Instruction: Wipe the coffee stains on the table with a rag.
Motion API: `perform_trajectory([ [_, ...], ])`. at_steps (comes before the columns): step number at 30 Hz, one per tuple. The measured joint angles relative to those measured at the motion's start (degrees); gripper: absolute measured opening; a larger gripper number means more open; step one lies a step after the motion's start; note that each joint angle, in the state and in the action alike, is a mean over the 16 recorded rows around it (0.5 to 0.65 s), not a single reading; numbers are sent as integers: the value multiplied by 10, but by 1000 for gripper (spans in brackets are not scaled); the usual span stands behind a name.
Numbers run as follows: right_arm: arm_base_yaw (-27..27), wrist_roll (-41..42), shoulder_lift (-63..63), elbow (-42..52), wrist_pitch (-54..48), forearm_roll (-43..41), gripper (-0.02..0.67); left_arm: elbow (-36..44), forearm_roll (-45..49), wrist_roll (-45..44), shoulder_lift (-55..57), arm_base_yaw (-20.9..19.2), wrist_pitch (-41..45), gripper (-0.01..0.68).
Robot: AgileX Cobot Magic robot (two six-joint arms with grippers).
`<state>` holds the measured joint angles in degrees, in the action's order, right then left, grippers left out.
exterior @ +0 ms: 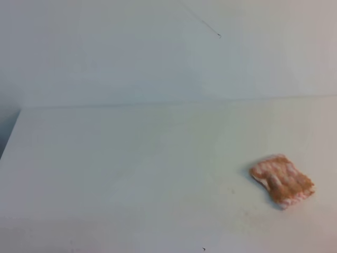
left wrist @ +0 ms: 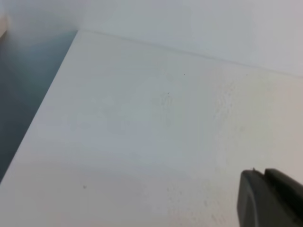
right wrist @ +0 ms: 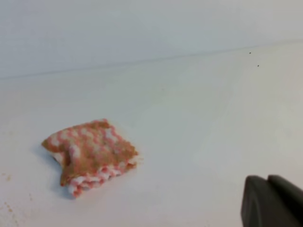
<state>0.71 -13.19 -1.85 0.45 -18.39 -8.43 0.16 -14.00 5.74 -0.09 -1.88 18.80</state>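
Note:
The rag (exterior: 283, 180), mottled pink-orange and white, lies crumpled and folded on the white table (exterior: 131, 168) at the right front. It also shows in the right wrist view (right wrist: 90, 153), left of centre, with a few faint brownish specks (right wrist: 7, 178) on the table near it. No amber-brown coffee blot shows in any view. Neither gripper shows in the exterior view. Of my right gripper only a black finger (right wrist: 272, 201) shows at the lower right corner, well apart from the rag. Of my left gripper only a black finger (left wrist: 270, 198) shows, over bare table (left wrist: 142, 118).
A plain white wall (exterior: 158, 52) rises behind the table's back edge. The table's left edge (left wrist: 42, 109) drops to a dark floor. Tiny dark specks (exterior: 204, 249) dot the front of the table.

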Motion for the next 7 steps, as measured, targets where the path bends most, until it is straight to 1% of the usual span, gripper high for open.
perform_trajectory([
  [7,0,5,0,1,0,0,-2,1,0,0,-1,0,0,-1],
])
